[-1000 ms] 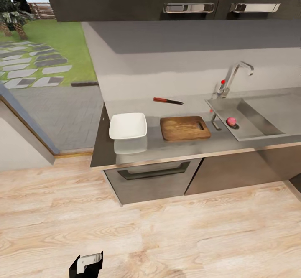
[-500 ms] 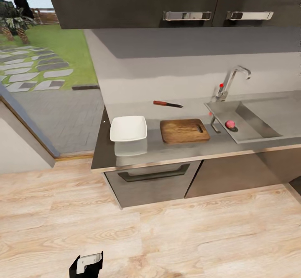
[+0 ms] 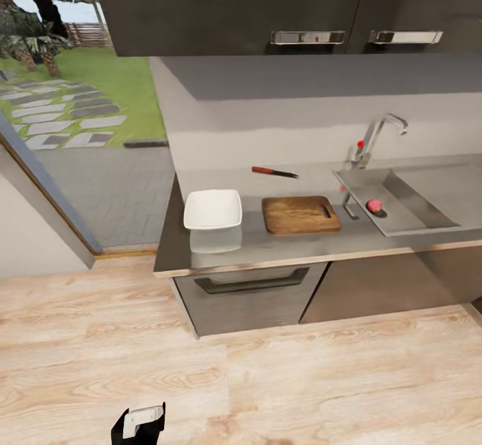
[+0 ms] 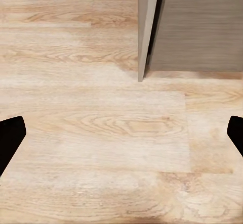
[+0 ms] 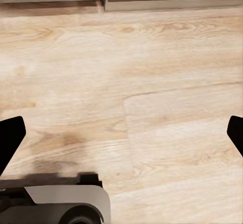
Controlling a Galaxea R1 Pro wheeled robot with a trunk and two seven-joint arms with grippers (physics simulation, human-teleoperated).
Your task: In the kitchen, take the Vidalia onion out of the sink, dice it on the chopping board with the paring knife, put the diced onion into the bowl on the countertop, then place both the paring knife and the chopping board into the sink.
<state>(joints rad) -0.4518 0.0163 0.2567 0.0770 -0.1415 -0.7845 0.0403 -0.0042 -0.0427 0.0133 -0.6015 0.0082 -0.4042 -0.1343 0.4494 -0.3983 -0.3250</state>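
Left gripper (image 4: 121, 135) gapes over floor; head view shows onion (image 3: 373, 205) in sink (image 3: 402, 221).

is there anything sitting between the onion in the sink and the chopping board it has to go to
Nothing visible blocks it. The Vidalia onion lies in the sink basin; only the basin's rim and a bare strip of countertop separate it from the chopping board.

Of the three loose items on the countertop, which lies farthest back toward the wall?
The paring knife: it lies behind the chopping board and the bowl, which both sit nearer the countertop's front edge.
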